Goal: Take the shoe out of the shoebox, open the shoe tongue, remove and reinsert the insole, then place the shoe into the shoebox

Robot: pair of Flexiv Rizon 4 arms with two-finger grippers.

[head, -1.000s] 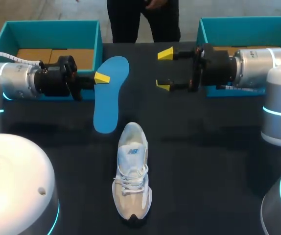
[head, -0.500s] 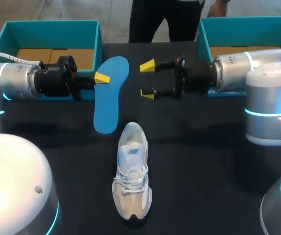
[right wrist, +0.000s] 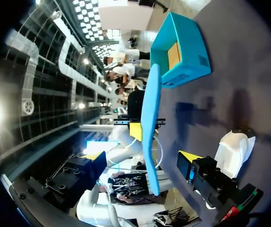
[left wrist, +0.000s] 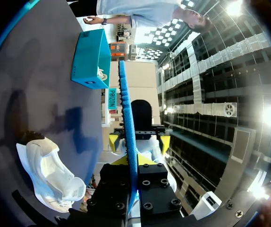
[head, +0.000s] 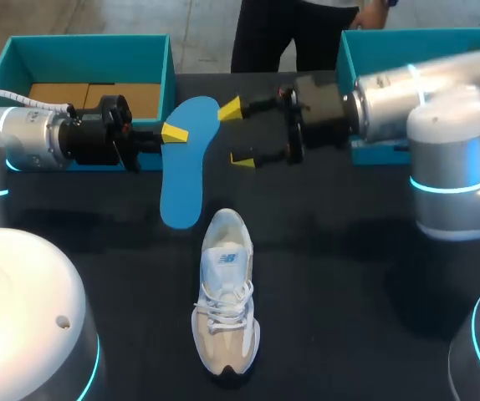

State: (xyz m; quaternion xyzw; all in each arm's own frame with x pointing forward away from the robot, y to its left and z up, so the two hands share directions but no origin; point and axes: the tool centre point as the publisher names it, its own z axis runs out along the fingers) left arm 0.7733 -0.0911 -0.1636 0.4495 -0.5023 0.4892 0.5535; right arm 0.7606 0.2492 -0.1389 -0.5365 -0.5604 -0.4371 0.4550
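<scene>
- Markings: we see a small logo (head: 224, 261) on the tongue (head: 222, 247) of the shoe (head: 225, 322). A printed label (right wrist: 202, 59) sits on a side wall of the left shoebox (head: 89, 57). We do not read either of them here.
- Left gripper (head: 174, 132): clamped on the left edge of the blue insole (head: 183, 180), toward its wider far end. In the left wrist view the insole runs edge-on out from between the fingers. It is clear of the table (head: 349, 276), and its shadow falls on the table.
- Right gripper (head: 236, 134): spread wide and holding nothing. Its tips stand just right of the insole's far end, with the far tip close beside the edge; we cannot tell whether it touches.
- Shoe: white and beige, resting on the table just near of the insole's narrow end and well apart from both grippers. Its toe points toward the near edge.
- Right shoebox (head: 424, 52): teal, at the far right, behind the right arm.
</scene>
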